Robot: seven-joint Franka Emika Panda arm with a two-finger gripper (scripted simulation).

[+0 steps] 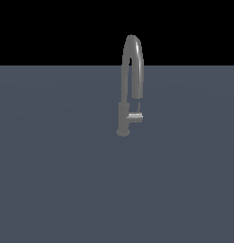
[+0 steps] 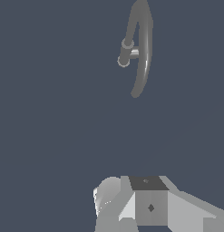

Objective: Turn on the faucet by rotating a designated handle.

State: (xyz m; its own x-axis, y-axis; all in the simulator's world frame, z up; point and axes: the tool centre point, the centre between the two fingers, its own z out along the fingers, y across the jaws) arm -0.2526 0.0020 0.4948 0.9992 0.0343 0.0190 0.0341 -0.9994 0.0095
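Note:
The faucet (image 1: 124,114) stands on the flat grey surface in the exterior view, with its vertical body, round base and tall arched spout. The handle (image 1: 136,116) is a short light-grey lever sticking out from the body toward the exterior view's right, under the spout's end. No arm or gripper shows in the exterior view. The wrist view sees the faucet (image 2: 143,50) from above, far off, with the handle (image 2: 133,53) between body and spout. Only part of my gripper (image 2: 131,201) shows at that picture's edge, well apart from the faucet. Its jaws are not clear.
The grey surface (image 1: 52,180) stretches flat all around the faucet to a black background behind it. Nothing else stands on it in either view.

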